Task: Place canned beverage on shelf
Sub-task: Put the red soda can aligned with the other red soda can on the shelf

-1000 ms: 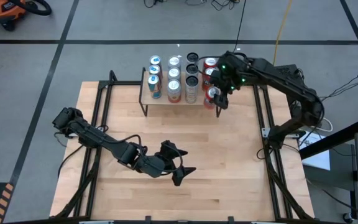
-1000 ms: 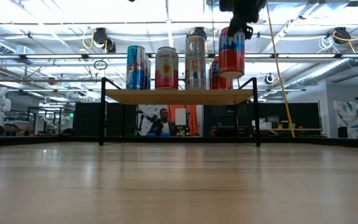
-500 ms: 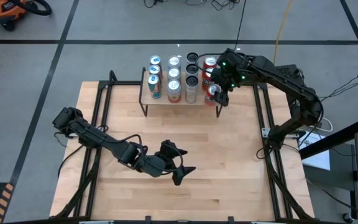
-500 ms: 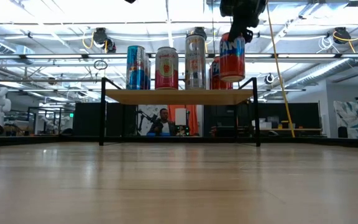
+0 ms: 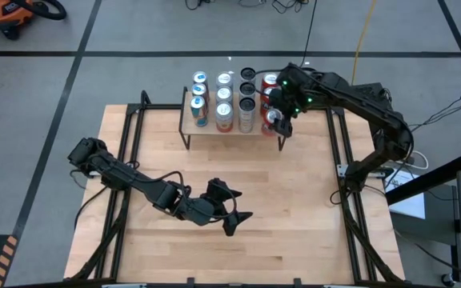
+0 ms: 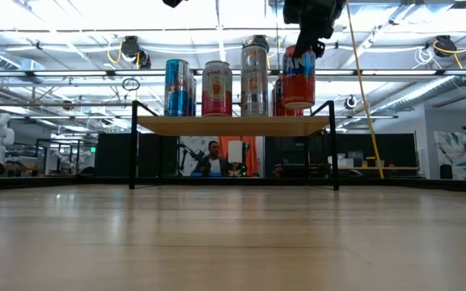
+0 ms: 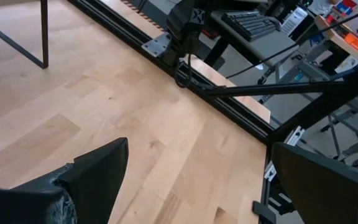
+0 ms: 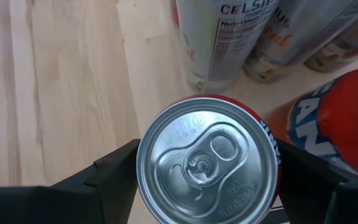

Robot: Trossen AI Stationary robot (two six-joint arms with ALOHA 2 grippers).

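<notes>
The right arm is being shown in the upper right of the high view, stretched from its base at the right edge toward upper centre, with the wrist bent downward. The right gripper [image 5: 275,118] is being pointed down at a slant, its 2 fingers [image 8: 114,171] being kept closed around a can [image 6: 298,78]. The left arm is being laid low across the lower left of the high view, and the left gripper [image 5: 237,214] is being held with its 2 fingers [image 7: 98,177] spread wide, nothing being gripped.

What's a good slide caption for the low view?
Right gripper holds a red can just above the shelf, beside the cans already lined up there.
</notes>
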